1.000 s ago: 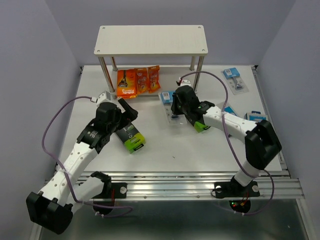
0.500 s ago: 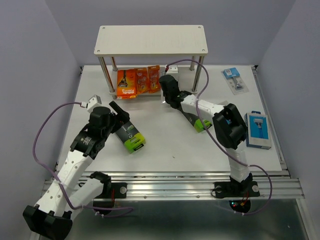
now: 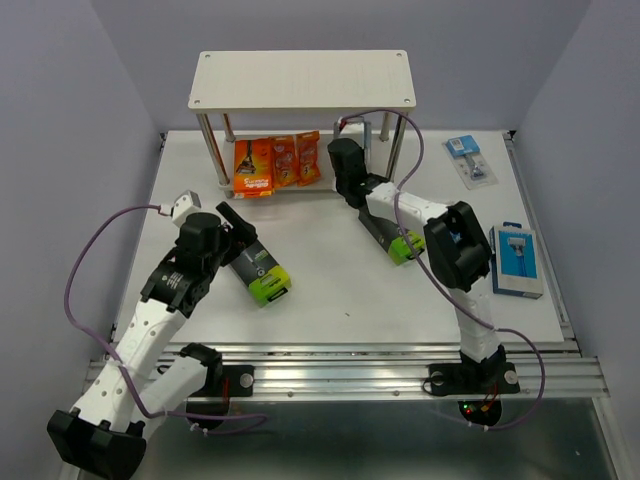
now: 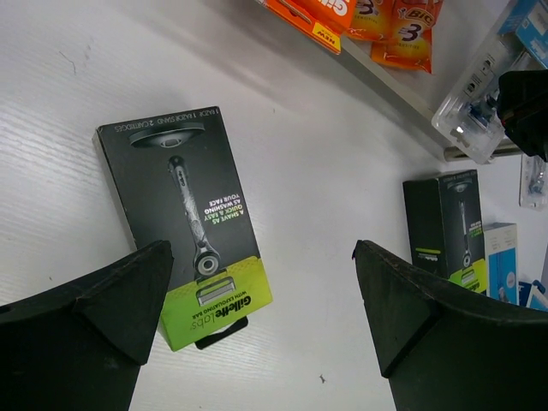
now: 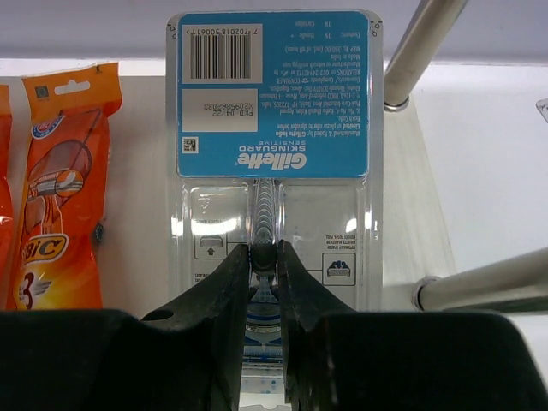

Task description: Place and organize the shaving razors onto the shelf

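Three orange packs are lying on the lower board of the shelf; right gripper is pinching one blue card beside them. Left gripper is hovering, jaws spread, above one black box.

Reaches up from the lower left of the overhead view with the left arm, left gripper spread wide. Stretches the right arm from lower right toward upper centre, elbow bent, right gripper pinched onto a blister card.
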### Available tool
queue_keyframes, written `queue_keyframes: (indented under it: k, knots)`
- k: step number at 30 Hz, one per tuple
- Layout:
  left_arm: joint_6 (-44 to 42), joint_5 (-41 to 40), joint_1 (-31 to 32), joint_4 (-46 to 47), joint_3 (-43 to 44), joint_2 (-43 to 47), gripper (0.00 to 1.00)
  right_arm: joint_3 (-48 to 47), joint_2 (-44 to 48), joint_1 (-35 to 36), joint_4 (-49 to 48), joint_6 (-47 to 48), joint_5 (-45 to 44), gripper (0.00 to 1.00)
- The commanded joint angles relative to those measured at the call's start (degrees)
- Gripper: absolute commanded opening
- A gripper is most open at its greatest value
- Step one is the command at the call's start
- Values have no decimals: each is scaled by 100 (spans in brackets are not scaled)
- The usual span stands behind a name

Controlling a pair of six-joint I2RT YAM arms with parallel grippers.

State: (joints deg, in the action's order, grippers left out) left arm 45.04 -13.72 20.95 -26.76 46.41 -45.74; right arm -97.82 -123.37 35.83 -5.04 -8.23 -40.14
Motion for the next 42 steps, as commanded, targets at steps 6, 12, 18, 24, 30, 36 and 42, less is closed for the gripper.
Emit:
queue_keyframes:
  k: [6,12,18,24,30,36,42]
  knots:
    - [49,-114,-56,242,-53,-58,99,-518,-407,-15,-1368,313,-152,7]
    - [137,-114,-65,216,-106,-15,99,-826,-697,-15,-1377,313,-134,9]
    - [234,-114,-74,189,-203,109,99,-905,-811,-15,-1377,296,-126,13]
    - [278,-88,-82,171,-247,170,99,-914,-855,-15,-1377,138,-3,16]
    - [322,-87,-82,101,-256,258,99,-1019,-961,-15,-1316,50,112,19]
    - [374,-123,-91,40,-291,355,99,-1125,-1066,-15,-1237,-73,15,23]
    - [374,-123,-82,31,-308,372,99,-1274,-1154,-68,-1114,-152,15,26]
